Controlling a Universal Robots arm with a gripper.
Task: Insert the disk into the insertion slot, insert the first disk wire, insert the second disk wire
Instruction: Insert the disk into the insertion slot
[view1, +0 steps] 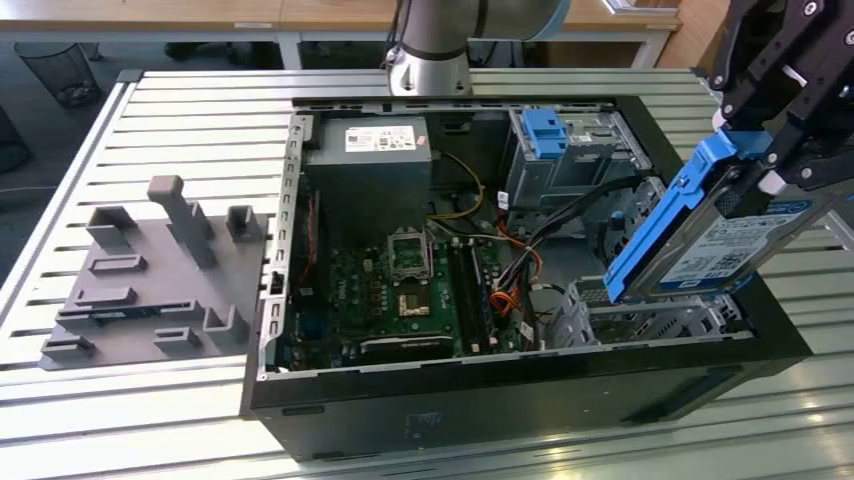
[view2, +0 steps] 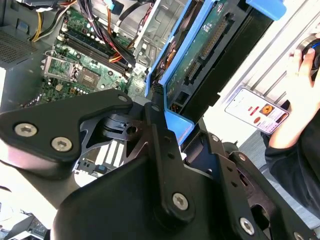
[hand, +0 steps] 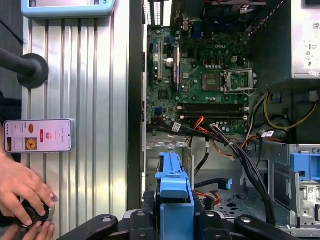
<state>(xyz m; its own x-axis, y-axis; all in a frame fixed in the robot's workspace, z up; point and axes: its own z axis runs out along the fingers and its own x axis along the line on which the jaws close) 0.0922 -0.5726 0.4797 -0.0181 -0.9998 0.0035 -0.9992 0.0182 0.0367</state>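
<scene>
so the gripper (view1: 766, 166) has its jaws clamped on the disk (view1: 731, 243) (blue carrier, white label, print illegible), held tilted just above the insertion slot (view1: 657, 320), not in yet.

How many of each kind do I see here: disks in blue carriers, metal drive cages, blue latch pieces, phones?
disk: 1
metal drive cages: 2, the insertion slot and the taller cage
blue latch piece: 1
phone: 1
Total: 5
</scene>
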